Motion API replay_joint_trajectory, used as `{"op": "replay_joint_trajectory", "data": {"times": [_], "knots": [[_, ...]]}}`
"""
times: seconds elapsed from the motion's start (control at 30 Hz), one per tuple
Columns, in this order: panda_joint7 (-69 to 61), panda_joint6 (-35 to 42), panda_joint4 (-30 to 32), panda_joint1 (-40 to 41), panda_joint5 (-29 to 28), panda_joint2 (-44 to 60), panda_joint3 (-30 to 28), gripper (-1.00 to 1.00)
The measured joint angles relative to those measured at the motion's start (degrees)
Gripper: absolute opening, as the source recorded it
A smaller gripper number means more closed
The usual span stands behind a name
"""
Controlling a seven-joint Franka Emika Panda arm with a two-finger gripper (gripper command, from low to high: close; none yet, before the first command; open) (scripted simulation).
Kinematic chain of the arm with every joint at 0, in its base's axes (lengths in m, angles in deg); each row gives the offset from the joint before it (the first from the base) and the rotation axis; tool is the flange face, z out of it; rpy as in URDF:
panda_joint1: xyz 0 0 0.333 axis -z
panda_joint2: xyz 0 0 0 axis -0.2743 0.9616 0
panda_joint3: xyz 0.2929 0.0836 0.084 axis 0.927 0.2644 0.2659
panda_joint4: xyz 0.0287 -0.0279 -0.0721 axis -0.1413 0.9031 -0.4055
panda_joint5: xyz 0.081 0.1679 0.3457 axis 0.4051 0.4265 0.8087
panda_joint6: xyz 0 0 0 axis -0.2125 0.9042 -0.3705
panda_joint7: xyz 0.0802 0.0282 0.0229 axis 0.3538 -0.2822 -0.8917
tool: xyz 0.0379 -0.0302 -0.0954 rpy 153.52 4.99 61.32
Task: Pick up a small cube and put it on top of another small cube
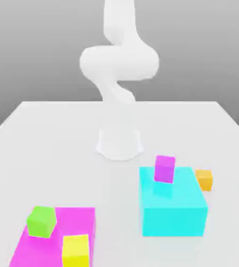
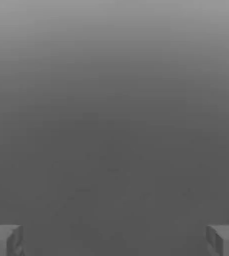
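My gripper [image 2: 114, 242] is spread as wide as it goes and holds nothing; the two grey fingertips [image 2: 4, 240] stand far apart at the corners of my hand view with bare grey between them. My white arm [image 1: 119, 62] is reared up over its base at the back of the white table [image 1: 48, 135], so everything I care about lies well below and out in front of me. The small plain orange cube [image 1: 204, 179] sits on the table just beside the big cyan block [image 1: 174, 206], at that block's far corner on the exterior view's right; whether the two touch I cannot tell. A small magenta cube [image 1: 164, 169] rests on top of the cyan block, close to the orange one. Off to the other side, a small green cube [image 1: 41, 221] and a small yellow cube [image 1: 76, 251] rest on a flat magenta slab [image 1: 80, 219]. I judge the orange cube to be light, rigid and smooth-sided, so it should neither crush nor sag. I would come straight down and pinch two opposite flat faces about halfway up, choosing the pair that keeps my fingers clear of the cyan block's wall.
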Motion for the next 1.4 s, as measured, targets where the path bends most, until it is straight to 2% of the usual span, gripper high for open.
{"op": "replay_joint_trajectory", "data": {"times": [0.4, 0.87, 1.13, 1.4], "knots": [[-13.0, -7.3, 8.0, -13.2, 8.0, 11.3, -3.0, 0.00], [-25.8, -15.7, 17.2, -26.5, 14.6, 24.6, -0.4, 0.00], [-31.1, -20.9, 22.5, -32.5, 15.7, 31.4, 3.2, 0.00], [-33.4, -26.6, 28.1, -36.5, 12.7, 37.3, 7.8, 0.00]]}}
